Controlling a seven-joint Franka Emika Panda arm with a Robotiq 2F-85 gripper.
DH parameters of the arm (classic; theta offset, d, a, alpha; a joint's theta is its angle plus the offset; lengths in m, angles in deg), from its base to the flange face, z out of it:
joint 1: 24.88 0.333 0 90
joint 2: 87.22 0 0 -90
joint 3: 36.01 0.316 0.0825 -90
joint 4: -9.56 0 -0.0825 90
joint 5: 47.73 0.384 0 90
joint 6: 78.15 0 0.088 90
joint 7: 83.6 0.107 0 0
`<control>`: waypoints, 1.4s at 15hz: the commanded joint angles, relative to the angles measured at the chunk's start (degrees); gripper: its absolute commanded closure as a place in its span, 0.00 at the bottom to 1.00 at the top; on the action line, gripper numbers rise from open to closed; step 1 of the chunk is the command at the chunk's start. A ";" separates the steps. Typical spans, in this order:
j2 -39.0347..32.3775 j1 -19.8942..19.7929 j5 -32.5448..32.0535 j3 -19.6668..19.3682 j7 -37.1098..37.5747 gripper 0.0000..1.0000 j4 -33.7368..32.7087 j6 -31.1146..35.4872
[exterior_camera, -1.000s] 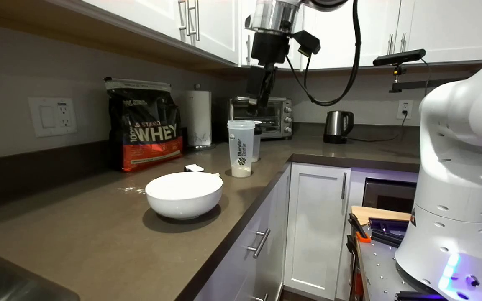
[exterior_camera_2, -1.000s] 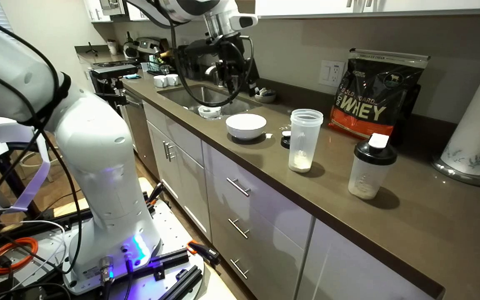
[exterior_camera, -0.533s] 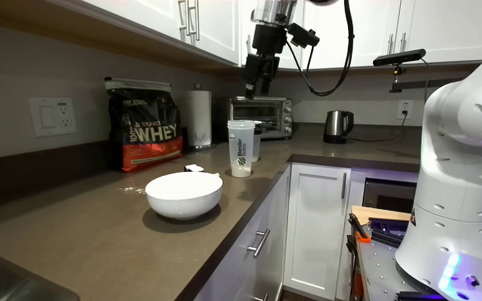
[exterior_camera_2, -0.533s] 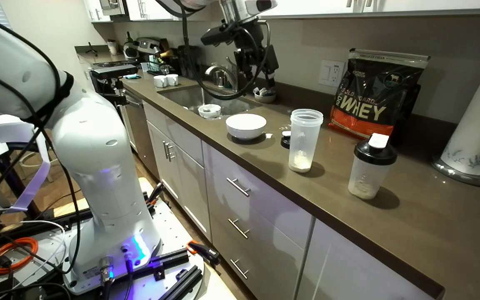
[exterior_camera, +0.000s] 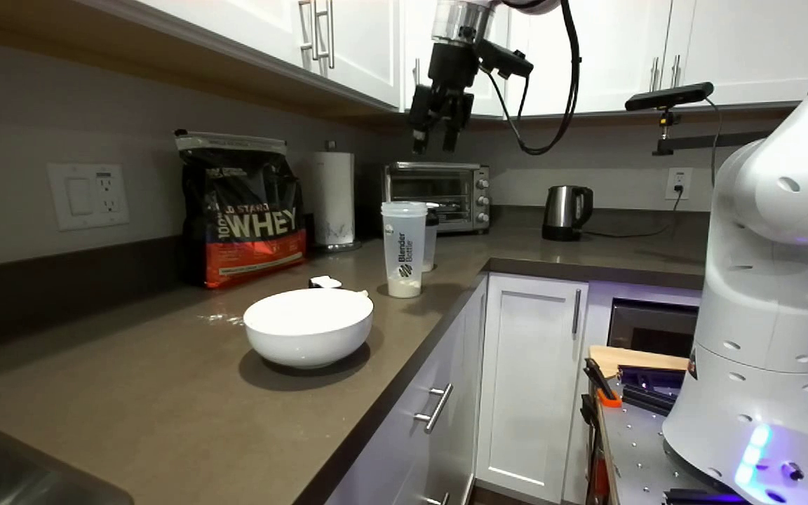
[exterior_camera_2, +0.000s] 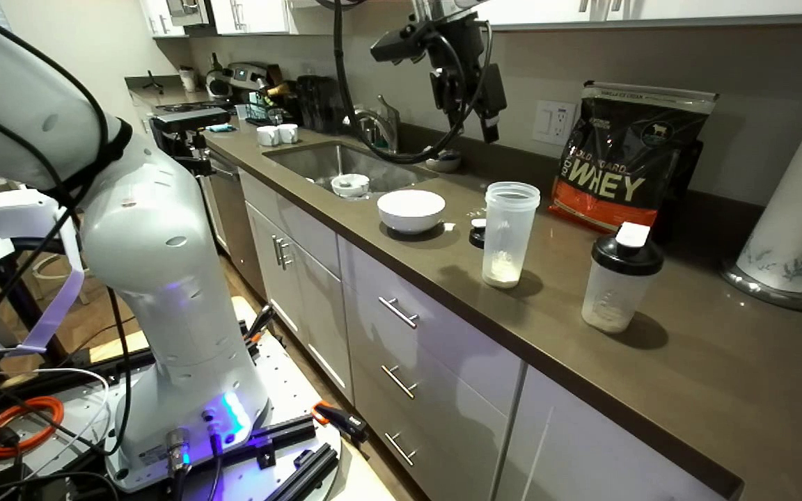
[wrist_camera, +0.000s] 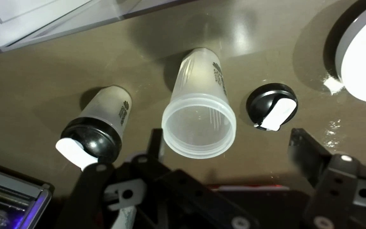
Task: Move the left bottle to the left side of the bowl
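The left bottle, a tall translucent shaker bottle (exterior_camera: 405, 245) with an open top, dark logo and white powder at its bottom, stands upright on the counter in both exterior views (exterior_camera_2: 510, 236). The white bowl (exterior_camera: 308, 333) stands nearer the sink, left of the bottle in both exterior views (exterior_camera_2: 411, 211). My gripper (exterior_camera: 435, 145) (exterior_camera_2: 474, 132) is open and empty, well above the counter and higher than the bottle. In the wrist view the bottle (wrist_camera: 201, 76) shows beyond the jaws (wrist_camera: 227, 135), nearer the left finger. The bowl (wrist_camera: 365, 57) is cut off at the right edge.
A black-lidded shaker bottle (exterior_camera_2: 620, 278) stands right of the open one. A loose black lid (wrist_camera: 272, 106) lies between bottle and bowl. A whey bag (exterior_camera_2: 634, 156) and paper towel roll (exterior_camera_2: 801, 209) stand along the wall. The sink (exterior_camera_2: 338, 163) lies beyond the bowl; upper cabinets hang overhead.
The gripper has risen and moved from near the sink side toward the bottle, rightward in an exterior view. Its fingers now show apart. The bottles and bowl have not moved.
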 commanded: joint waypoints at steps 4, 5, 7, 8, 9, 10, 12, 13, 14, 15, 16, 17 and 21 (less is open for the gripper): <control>-6.91 -2.12 -1.08 -2.40 2.57 0.00 -3.07 1.04; -8.22 -2.36 -1.03 -2.78 2.68 0.00 -3.41 1.41; -10.71 -2.47 -0.80 -3.47 3.04 0.00 -4.14 2.21; -12.23 -2.59 -0.87 -3.72 3.30 0.00 -4.70 2.70; -13.52 -2.55 -0.71 -3.94 3.48 0.00 -5.28 3.09; -15.08 -2.55 -0.88 -4.08 3.76 0.00 -5.97 3.81; -18.08 -2.40 -1.00 -4.44 4.19 0.00 -7.50 5.33; -19.41 -2.36 -1.19 -4.55 4.40 0.00 -8.23 6.07; -15.78 -1.74 -0.12 -4.93 2.75 0.00 -5.53 4.97; -17.12 -1.69 -0.13 -5.04 2.83 0.00 -6.27 5.45; -18.14 -1.64 -0.13 -5.12 2.87 0.00 -6.86 5.69; -18.76 -1.62 -0.13 -5.17 2.88 0.00 -7.25 5.79; -19.58 -1.71 -0.18 -5.30 3.27 0.00 -7.31 6.45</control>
